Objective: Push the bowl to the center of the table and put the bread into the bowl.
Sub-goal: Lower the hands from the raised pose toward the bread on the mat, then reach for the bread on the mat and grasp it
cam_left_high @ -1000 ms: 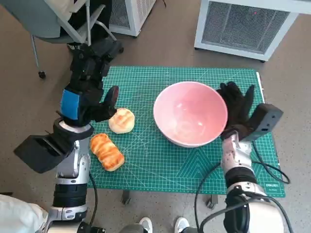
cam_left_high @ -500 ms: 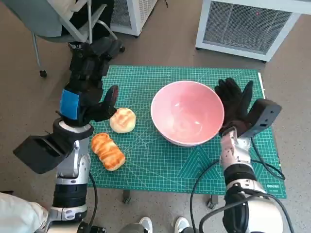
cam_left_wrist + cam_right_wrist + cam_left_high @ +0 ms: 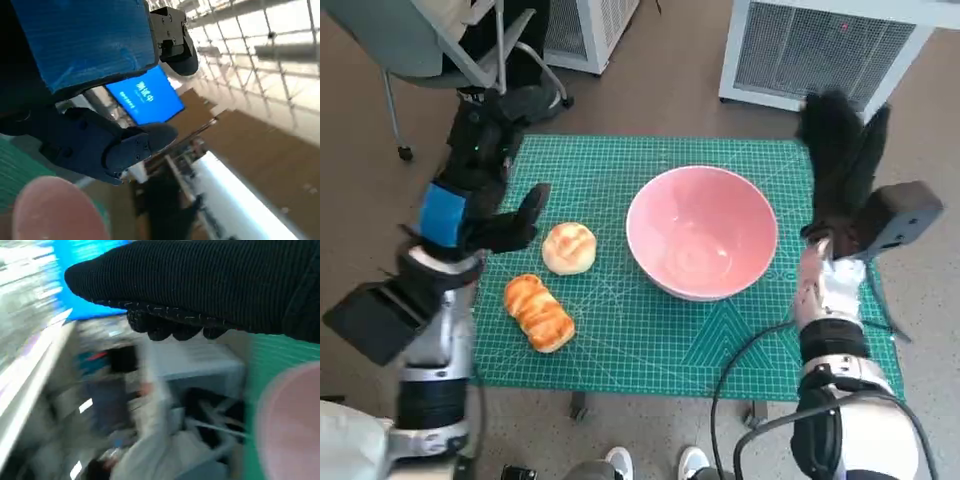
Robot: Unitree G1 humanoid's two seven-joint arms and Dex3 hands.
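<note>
The right hand (image 3: pixel 840 160) has lifted off the pink bowl (image 3: pixel 701 232) (its rim now untouched) and risen. The left hand (image 3: pixel 470 190) has drawn away from the round bread (image 3: pixel 568 247).

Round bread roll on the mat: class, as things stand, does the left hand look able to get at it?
Probably yes: the left hand hovers open well above the round bread roll, with nothing between them.

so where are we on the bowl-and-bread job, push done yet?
Push looks done: the pink bowl sits near the middle of the green cutting mat, and the right hand is raised clear of it. In hand: nothing; the left hand hovers open well above the round bun. Left: the bread; the bun and the glazed loaf both lie on the mat, bowl empty.
</note>
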